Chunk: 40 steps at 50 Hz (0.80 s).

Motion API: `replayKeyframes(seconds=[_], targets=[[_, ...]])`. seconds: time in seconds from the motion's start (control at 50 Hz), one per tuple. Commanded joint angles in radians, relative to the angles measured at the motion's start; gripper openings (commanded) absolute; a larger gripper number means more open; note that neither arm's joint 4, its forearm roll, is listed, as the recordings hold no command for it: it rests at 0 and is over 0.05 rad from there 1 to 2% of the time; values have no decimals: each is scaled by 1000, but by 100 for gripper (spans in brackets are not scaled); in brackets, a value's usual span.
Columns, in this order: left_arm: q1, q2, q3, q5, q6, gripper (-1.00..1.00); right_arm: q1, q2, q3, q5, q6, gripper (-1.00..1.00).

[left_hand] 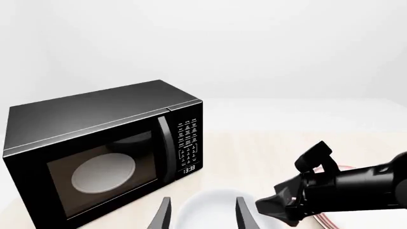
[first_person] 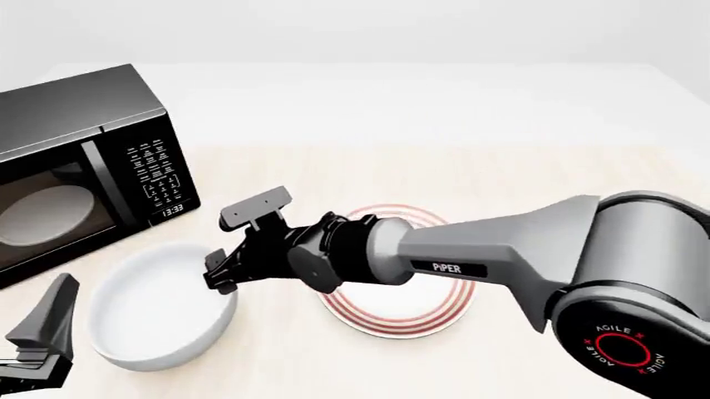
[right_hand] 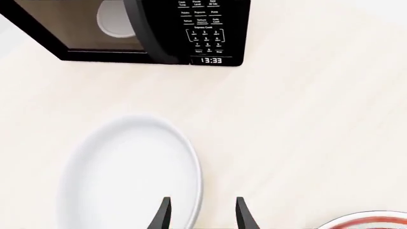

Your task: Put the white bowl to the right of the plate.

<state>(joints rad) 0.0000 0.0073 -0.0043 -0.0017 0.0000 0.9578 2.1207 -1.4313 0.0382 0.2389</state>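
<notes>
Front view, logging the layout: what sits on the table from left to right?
Microwave → white bowl → plate.

White bowl point(first_person: 155, 320), red-ringed plate point(first_person: 427, 309), black microwave point(first_person: 78, 158)

The front view looks forward and down from above and behind the arms, taking in the pale wooden table point(first_person: 521, 166), the black box-shaped microwave oven point(first_person: 78, 158) at far left, the deep glossy white bowl point(first_person: 155, 320) and the flat red-ringed white plate point(first_person: 405, 312). The left wrist view sits low and close, facing the microwave's door across the bowl. The right wrist view looks steeply down, close over the bowl's rim. All three share bowl, microwave and plate
</notes>
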Motion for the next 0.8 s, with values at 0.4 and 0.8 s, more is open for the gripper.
replayKeyframes(seconds=[0.4,0.8], targets=[[0,0,0,0,0,100,30,99,-29,-29,63,100],[0,0,0,0,0,100,40,125,-23,-53,89,100]])
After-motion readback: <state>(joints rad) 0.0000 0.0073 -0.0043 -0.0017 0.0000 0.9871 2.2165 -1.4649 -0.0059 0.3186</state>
